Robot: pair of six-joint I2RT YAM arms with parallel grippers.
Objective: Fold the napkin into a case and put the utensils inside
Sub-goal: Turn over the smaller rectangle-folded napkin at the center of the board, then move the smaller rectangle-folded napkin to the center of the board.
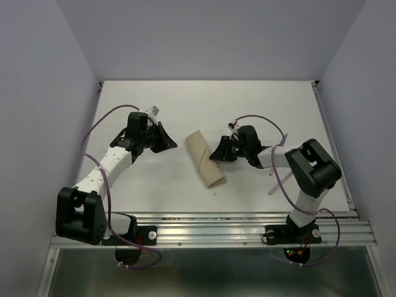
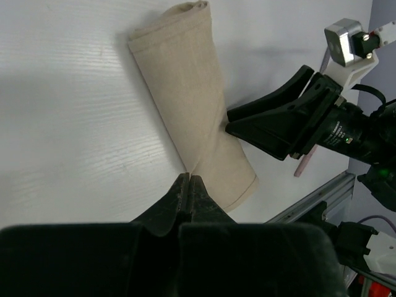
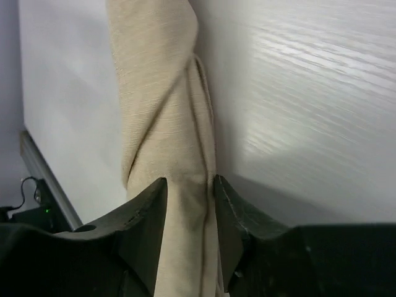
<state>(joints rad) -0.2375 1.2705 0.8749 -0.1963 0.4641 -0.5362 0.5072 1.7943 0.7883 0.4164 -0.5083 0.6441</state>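
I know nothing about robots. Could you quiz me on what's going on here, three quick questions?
1. True or false: the left gripper has its jaws pressed together with nothing in them.
2. Where does the case lie in the top view? A) between the two grippers B) in the far left corner C) under the left arm's base
3. Fill in: the right gripper has its fingers ____, with the case showing between them.

Key: 1 true; 2 A; 3 apart.

The left arm (image 1: pixel 108 162) is stretched forward and inward, the left claw (image 2: pixel 188 184) pressed together at the tips — the right arm (image 1: pixel 272 156) is folded leftward, low, the right claw (image 3: pixel 189 182) held with fingers parted.
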